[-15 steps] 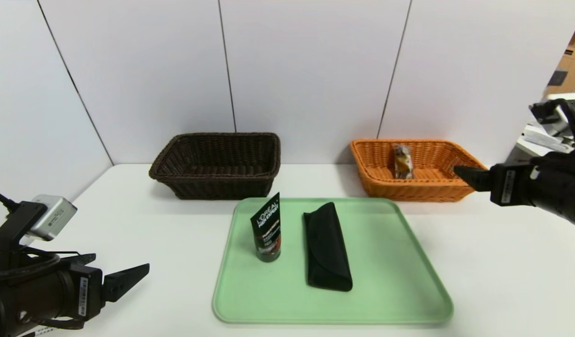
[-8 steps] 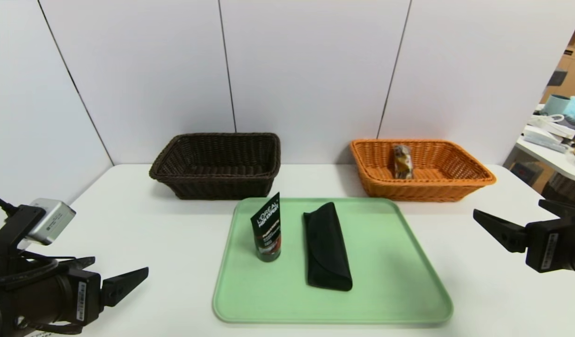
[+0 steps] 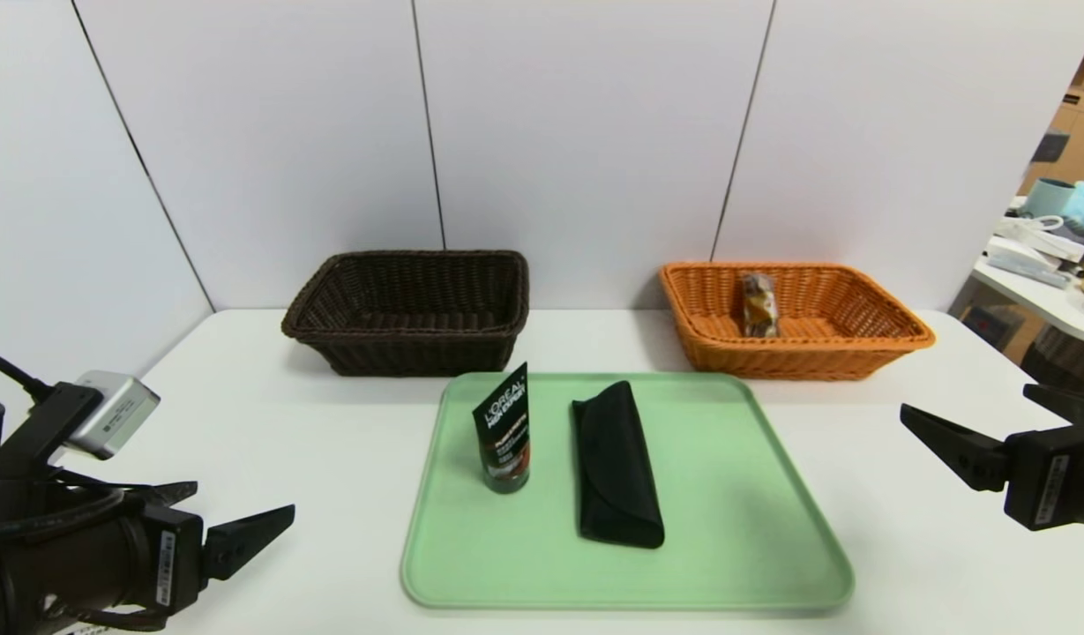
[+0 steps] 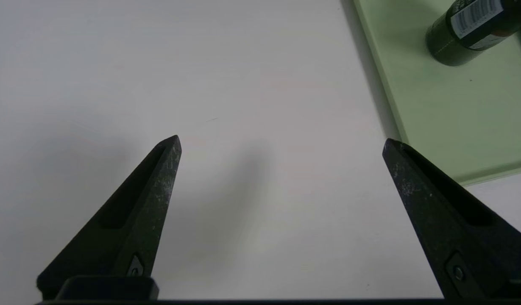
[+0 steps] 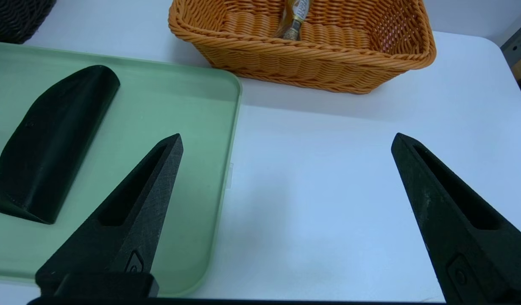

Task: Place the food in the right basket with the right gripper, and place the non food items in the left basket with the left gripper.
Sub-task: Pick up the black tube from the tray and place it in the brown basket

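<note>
The snack bar (image 3: 758, 304) was seen lying inside the orange basket (image 3: 894, 339) at the far right of the surface (image 3: 286, 423), while the dark brown basket (image 3: 312, 326) was set at the far left. The black tube (image 3: 504, 429) was stood up and the glasses case (image 3: 614, 463) was laid flat on the green tray (image 3: 753, 494) in the middle. The left claw (image 3: 242, 520) was held wide open with nothing in it near the front left edge, and the right claw (image 3: 991, 419) was held wide open and empty near the right edge.
</note>
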Controlling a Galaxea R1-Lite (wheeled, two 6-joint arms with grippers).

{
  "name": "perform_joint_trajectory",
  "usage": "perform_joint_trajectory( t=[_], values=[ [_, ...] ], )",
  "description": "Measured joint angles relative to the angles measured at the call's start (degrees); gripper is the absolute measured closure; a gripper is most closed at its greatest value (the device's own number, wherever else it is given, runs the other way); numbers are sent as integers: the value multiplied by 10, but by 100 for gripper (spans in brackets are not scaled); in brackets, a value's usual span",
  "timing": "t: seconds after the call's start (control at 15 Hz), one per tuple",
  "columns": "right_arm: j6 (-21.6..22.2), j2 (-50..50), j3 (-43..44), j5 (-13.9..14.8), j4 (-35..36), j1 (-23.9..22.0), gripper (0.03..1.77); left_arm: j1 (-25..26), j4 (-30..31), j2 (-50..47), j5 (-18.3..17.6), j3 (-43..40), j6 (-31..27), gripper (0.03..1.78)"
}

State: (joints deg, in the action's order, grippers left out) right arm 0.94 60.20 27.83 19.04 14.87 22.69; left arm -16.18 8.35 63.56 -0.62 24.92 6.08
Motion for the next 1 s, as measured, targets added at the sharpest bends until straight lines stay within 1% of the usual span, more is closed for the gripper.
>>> perform_joint_trajectory(
  t=[0.2,0.4,0.6,0.73,0.8,1.0],
  values=[
    [1,-1,-8,0,1,9,11,-18,20,18,0,17,-1,12],
    [2,-1,-19,1,18,19,11,-47,20,43,11,62,14,12],
    [2,-1,-35,1,21,21,11,-109,21,66,37,82,38,12],
    [2,-1,-40,1,21,21,11,-155,24,74,44,80,58,12],
    [2,-1,-41,1,21,21,11,-174,30,76,45,76,60,12],
    [2,-2,-42,0,21,21,11,-224,74,80,50,52,57,12]
  ],
)
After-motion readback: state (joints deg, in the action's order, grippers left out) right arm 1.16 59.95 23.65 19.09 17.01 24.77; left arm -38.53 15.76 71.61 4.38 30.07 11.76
